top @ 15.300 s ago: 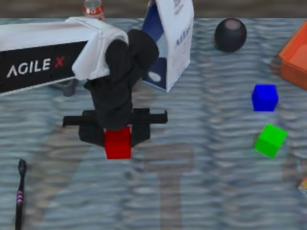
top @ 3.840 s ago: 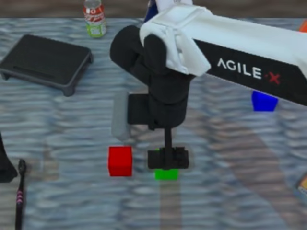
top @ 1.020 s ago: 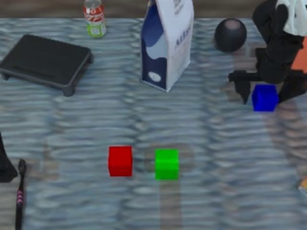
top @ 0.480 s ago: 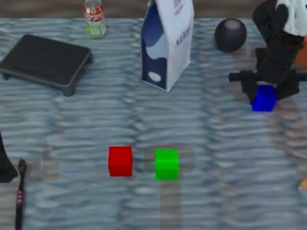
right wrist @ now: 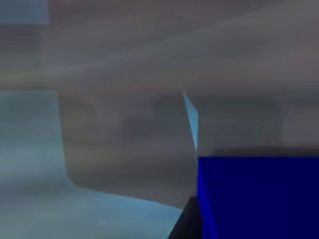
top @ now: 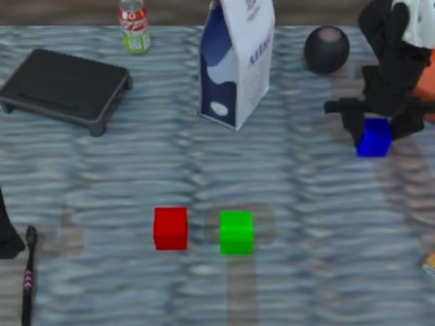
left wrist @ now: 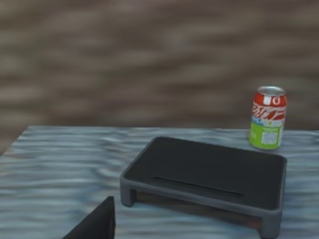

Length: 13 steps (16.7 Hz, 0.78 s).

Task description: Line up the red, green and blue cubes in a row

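The right tool (top: 374, 129) is still down at the blue cube (top: 374, 138), and its fingers stand tight against the cube's two sides, which reads as a grip on it; the cube itself lies where it lay, at the right of the desk (top: 319, 224), below and to the right of the black ball (top: 326, 49) and near the orange tray (top: 427, 76) at the right edge. In the right wrist view the blue cube (right wrist: 259, 196) fills the lower corner, very close to the lens, and little else can be made out there. The red cube (top: 170, 228) and the green cube (top: 236, 232) have not moved: they sit side by side low in the middle of the desk, a gap between them, red on the left, both well apart from the blue one. Behind them the milk carton (top: 238, 61) stands upright near the far edge, with the soda can (top: 134, 26) to its left and the black flat stand (top: 64, 87) further left. A toothbrush (top: 28, 278) lies along the left edge at the near side. The left arm is parked at the left edge of the desk, its tool only partly in the top view; I cannot tell whether it is open.
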Tool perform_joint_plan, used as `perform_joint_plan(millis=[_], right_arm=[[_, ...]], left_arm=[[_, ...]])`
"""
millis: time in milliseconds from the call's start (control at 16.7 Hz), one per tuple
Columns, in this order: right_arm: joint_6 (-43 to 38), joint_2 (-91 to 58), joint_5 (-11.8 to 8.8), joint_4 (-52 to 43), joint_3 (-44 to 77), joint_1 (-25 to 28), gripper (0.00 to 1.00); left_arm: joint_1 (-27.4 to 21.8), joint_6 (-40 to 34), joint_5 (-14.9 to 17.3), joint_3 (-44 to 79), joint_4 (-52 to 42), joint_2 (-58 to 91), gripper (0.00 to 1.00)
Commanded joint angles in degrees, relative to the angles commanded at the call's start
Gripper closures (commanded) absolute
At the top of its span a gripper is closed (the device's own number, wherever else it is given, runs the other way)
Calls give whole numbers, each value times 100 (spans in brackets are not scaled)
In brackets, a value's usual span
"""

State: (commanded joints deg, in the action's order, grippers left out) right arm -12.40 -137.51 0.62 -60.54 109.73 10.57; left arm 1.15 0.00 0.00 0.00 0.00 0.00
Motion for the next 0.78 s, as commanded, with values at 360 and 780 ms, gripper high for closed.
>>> perform_joint_plan(millis=[360,780], right_arm=[[16,219,-3,-1181,914,49,100],[-64,328,-3,-1250,923,90,100]], left_arm=[[0,0,0,0,0,0,0],[0,0,0,0,0,0,0]])
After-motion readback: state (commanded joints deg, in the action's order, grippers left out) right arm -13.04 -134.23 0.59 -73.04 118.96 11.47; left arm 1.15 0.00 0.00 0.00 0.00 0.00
